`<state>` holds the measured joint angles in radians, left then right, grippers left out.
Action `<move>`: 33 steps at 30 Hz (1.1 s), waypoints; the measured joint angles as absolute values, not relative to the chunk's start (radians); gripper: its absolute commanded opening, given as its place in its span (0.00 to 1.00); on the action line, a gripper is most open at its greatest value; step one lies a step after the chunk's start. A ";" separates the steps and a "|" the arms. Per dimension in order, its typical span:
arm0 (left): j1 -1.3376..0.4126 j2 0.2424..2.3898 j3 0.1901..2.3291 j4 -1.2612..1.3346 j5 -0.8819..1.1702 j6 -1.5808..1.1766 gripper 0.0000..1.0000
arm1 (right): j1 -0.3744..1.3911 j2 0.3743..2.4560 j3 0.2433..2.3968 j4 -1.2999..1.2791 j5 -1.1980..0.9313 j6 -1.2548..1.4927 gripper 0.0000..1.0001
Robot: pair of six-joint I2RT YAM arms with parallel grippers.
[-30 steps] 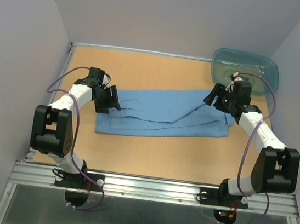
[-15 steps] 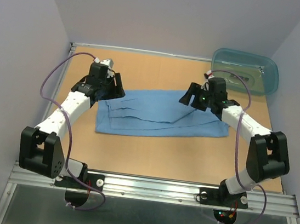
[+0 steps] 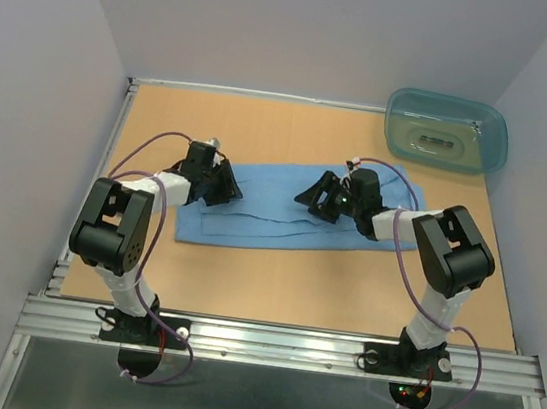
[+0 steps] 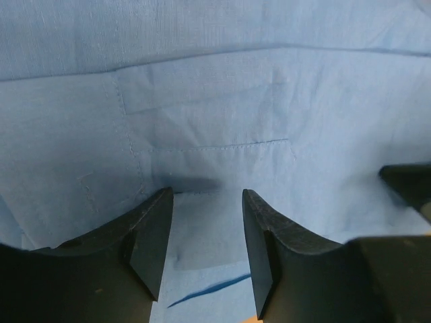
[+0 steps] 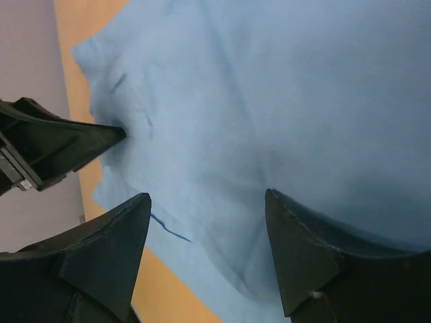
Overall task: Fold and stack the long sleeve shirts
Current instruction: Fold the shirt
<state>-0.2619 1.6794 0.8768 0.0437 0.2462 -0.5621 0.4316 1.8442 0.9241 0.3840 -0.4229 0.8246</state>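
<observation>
Hovering low over the light blue shirt [image 3: 272, 214] with both grippers, neither holding anything. Found the shirt lying flat as a long, partly folded band across the middle of the table [image 3: 243, 281], almost against the teal tub [image 3: 447, 130] at the far right corner. Saw the left gripper [image 3: 224, 183] at the band's far left end, jaws parted around bare cloth, tips down near a stitched seam; could not tell whether touching or just above. Saw the right gripper [image 3: 313, 195] over the middle of the band, jaws spread wide over smooth cloth, nothing pinched. Judged the step in hand to be taking hold for the next fold. Seemed best to lower both sets of tips squarely onto the cloth and catch every layer at the edge, not the top layer alone, since thin cotton slides and peels apart easily. Seemed wise also to close both grips together, lift only enough to clear the table, and carry both holds level, so as to lay the fold straight and without dragging the band askew.
</observation>
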 measured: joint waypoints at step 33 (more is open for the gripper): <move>-0.222 1.645 0.768 0.208 0.280 -0.645 0.56 | 0.079 1.884 0.821 0.631 -0.469 0.877 0.74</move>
<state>-0.2222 1.6451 0.7677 0.2077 0.2802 -0.6453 0.0792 1.8835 0.8207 0.6308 -0.4686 0.8768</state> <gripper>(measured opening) 0.559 0.738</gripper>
